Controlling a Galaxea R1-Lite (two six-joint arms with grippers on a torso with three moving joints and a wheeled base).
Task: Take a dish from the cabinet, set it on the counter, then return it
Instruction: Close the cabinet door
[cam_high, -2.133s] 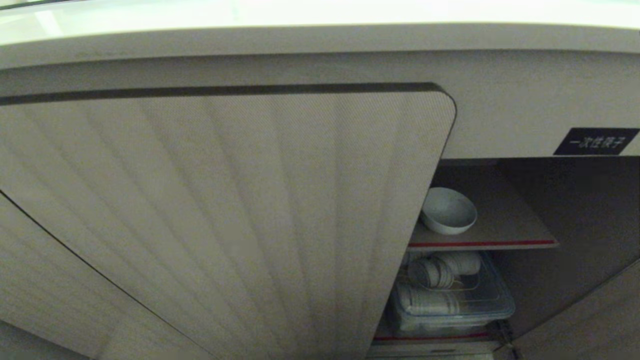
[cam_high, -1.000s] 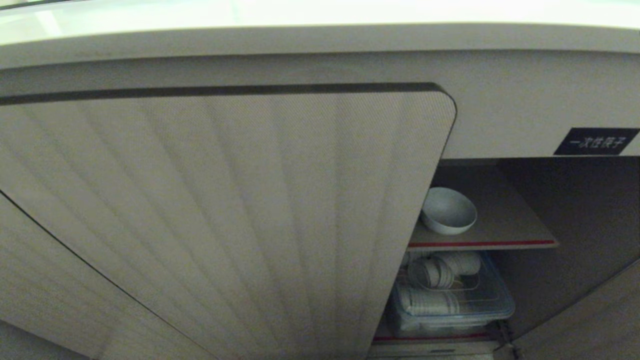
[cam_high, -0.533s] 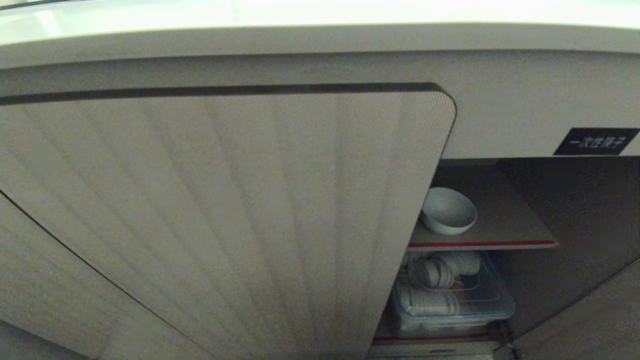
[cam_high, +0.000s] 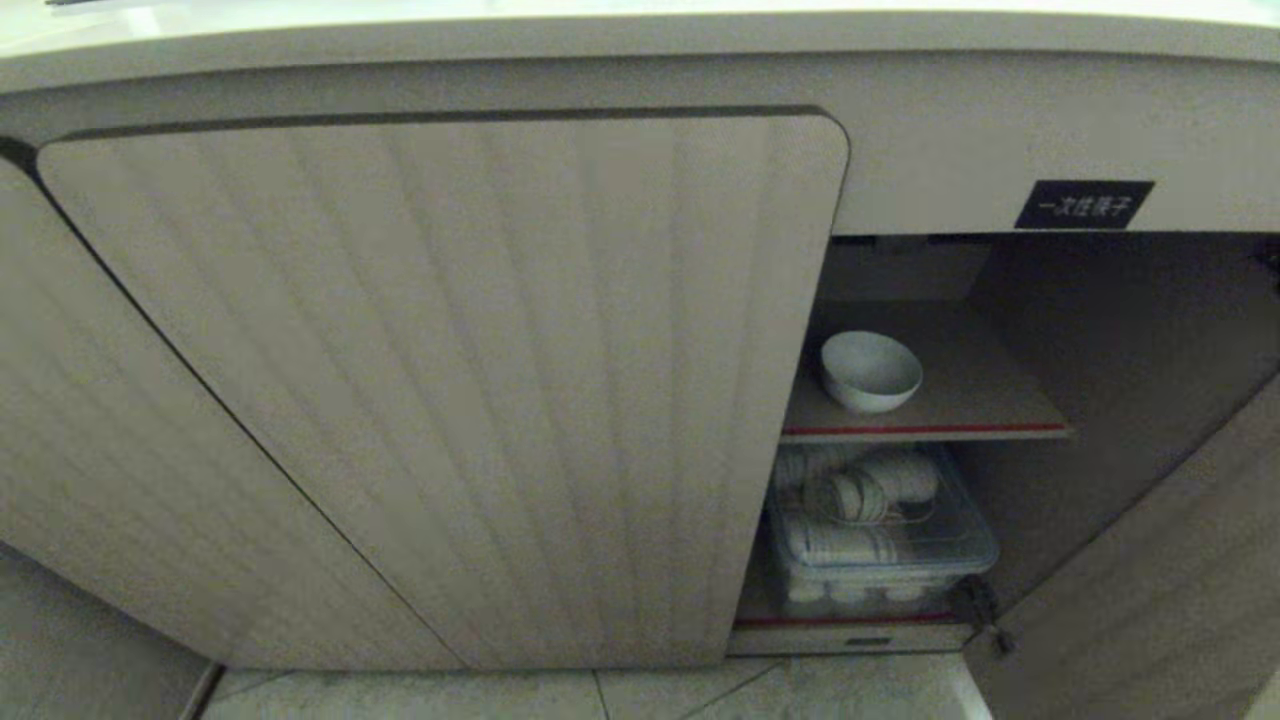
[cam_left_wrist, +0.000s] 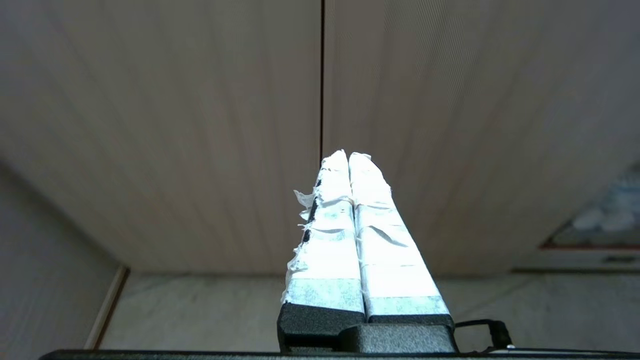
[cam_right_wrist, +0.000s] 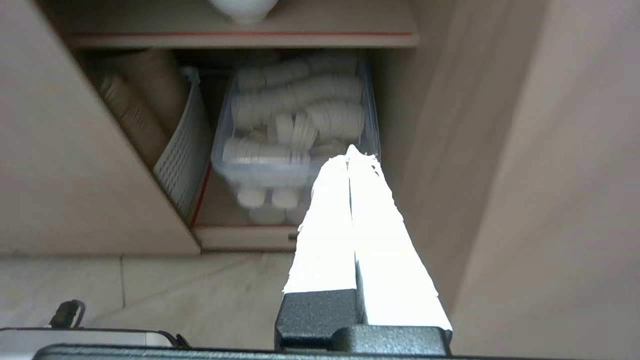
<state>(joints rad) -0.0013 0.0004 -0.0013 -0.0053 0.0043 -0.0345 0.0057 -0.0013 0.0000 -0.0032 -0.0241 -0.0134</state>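
Head view: looks forward and down at the cabinet (cam_high: 450, 380) front from close by, with the counter (cam_high: 640, 35) edge along the top and floor (cam_high: 600, 695) at the bottom. Left wrist view: low, facing the closed doors (cam_left_wrist: 200, 125) along the left gripper (cam_left_wrist: 348, 155). Right wrist view: low, facing the open compartment along the right gripper (cam_right_wrist: 352, 150). Head and right wrist views share the shelf (cam_high: 925, 430) (cam_right_wrist: 240, 34) and bin (cam_high: 880, 570) (cam_right_wrist: 295, 120).
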